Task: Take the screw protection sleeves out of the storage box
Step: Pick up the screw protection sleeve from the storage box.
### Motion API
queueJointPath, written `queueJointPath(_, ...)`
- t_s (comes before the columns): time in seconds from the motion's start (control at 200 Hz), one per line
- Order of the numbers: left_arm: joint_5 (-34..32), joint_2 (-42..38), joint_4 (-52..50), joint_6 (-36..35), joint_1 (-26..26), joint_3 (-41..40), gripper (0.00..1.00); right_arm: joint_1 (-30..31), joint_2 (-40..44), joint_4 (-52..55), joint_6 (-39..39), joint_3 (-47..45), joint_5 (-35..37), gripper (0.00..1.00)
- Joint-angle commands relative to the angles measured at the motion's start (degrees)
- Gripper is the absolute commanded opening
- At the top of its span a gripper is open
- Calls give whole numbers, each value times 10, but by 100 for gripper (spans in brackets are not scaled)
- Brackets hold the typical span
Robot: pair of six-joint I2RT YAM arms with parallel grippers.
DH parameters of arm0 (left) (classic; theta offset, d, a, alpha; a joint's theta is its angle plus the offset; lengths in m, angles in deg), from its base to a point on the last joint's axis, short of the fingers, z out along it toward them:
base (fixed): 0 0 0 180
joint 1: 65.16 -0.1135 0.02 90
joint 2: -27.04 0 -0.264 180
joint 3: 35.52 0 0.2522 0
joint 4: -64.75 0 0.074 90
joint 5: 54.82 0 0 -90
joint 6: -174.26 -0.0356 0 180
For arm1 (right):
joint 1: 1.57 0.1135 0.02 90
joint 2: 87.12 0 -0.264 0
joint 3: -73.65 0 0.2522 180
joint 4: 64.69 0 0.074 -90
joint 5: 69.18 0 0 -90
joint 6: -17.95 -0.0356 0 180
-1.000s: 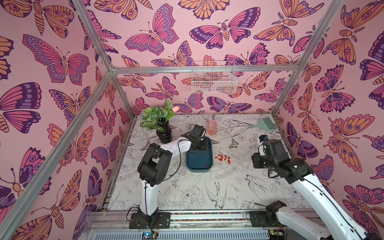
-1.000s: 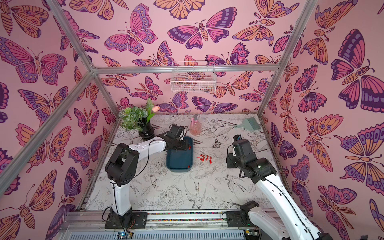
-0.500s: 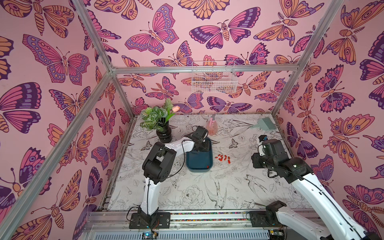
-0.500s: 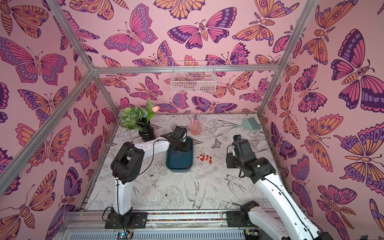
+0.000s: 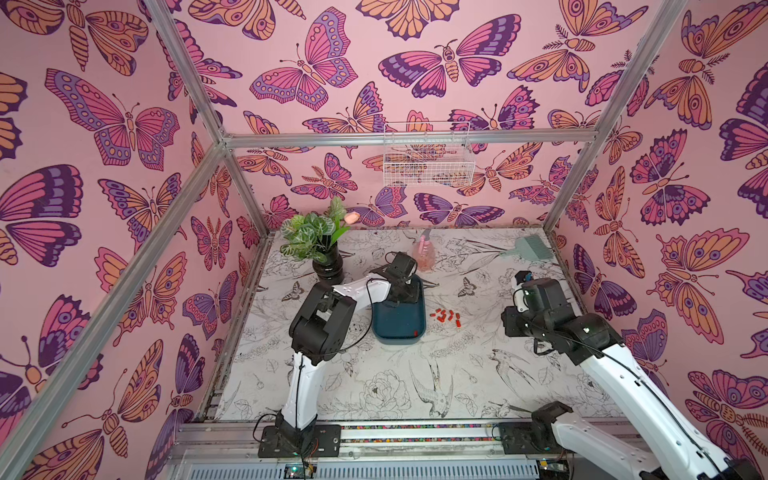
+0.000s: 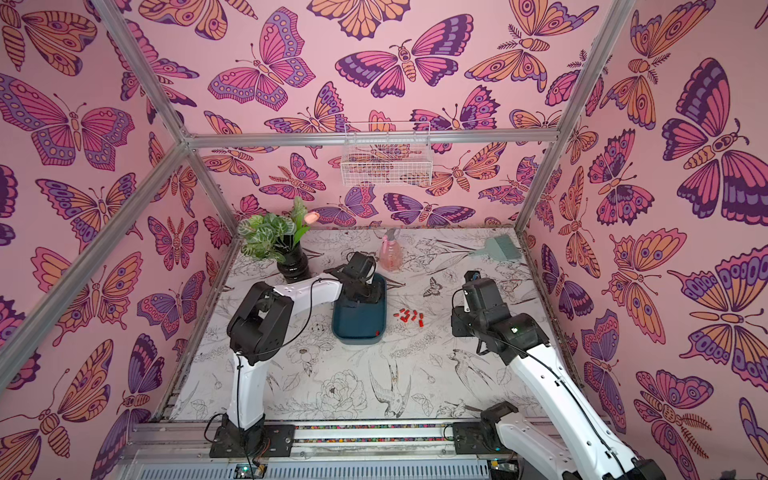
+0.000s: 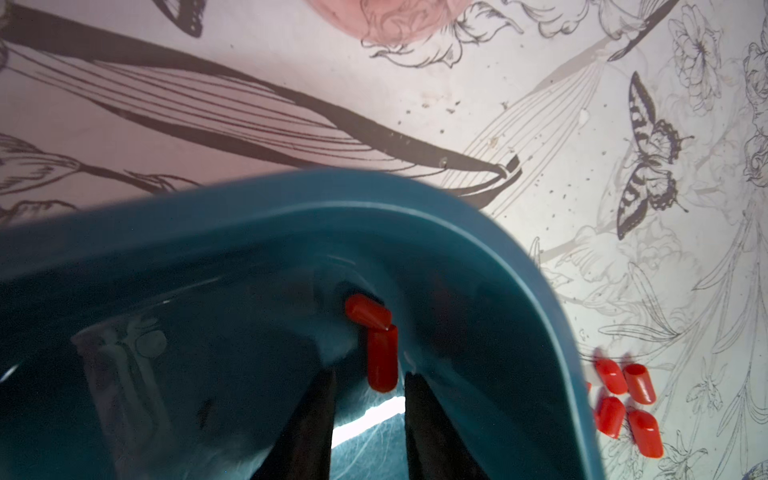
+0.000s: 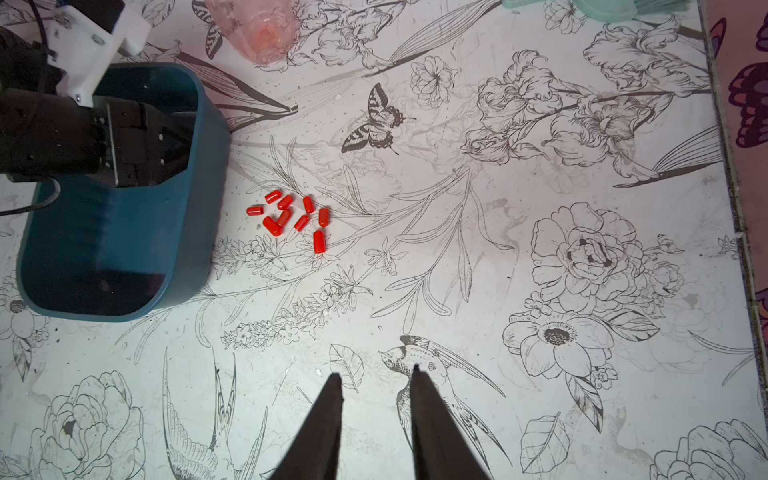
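Overhead, in both top views, most red sleeves (image 5: 446, 316) lie on the table (image 5: 457, 374) just beside the blue box (image 5: 397, 328); one sits in its near corner. Left wrist: your left gripper (image 7: 370, 386) has its jaws apart, gripping nothing, with two more at its tips by the box's curved wall. Right wrist: your right gripper (image 8: 376, 380), jaws likewise parted, hangs above open table, well apart from the box.

Both top views are bright, evenly lit and sharp. In the left wrist view the storage box (image 7: 249, 232) rim is blurred at close range and its interior is dim, with one white glare patch. The right wrist view is sharp, with soft shadows.
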State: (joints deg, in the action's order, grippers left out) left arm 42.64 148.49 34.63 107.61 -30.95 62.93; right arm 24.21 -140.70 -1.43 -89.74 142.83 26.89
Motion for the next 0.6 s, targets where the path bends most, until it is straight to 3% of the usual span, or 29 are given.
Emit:
queueJointPath(0.0,-3,15,-10,-5,2,12,34,-4,-3,2,7,-2,-4,32)
queueJointPath(0.596,4,39,-12,-2,5,26,33,-4,-8,2,8,-3,-5,32)
